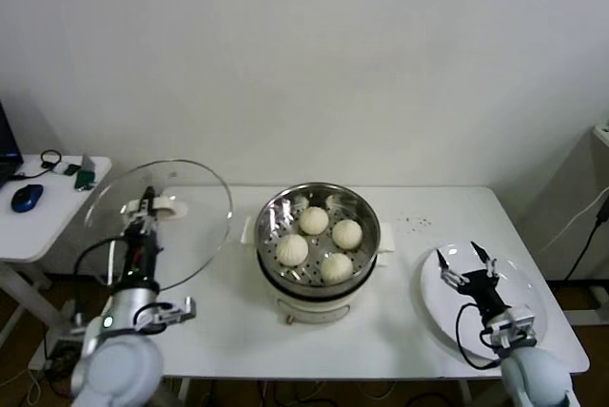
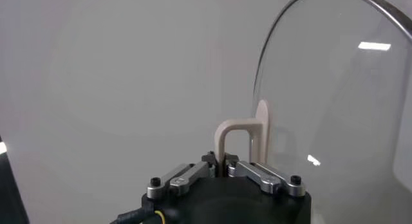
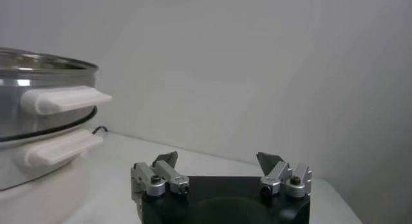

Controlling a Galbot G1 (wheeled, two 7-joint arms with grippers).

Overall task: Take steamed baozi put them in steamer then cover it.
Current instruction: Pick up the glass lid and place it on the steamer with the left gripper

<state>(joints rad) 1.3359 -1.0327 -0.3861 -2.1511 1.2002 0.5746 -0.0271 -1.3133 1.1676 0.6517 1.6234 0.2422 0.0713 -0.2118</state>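
Gripping cover (image 1: 158, 223) handle, left claw (image 1: 147, 205) holds lid tilted, seemingly near-upright; right claw (image 1: 466, 264) wide.

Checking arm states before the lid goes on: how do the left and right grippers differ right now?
The left gripper is shut on the glass lid's white handle, holding it up beside the steamer; the right gripper is open and empty, over the white plate. Both sit clear of the steamer.

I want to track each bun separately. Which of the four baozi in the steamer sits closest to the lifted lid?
The baozi on the steamer's left side, nearest the lid held by the left gripper; the other three lie farther right.
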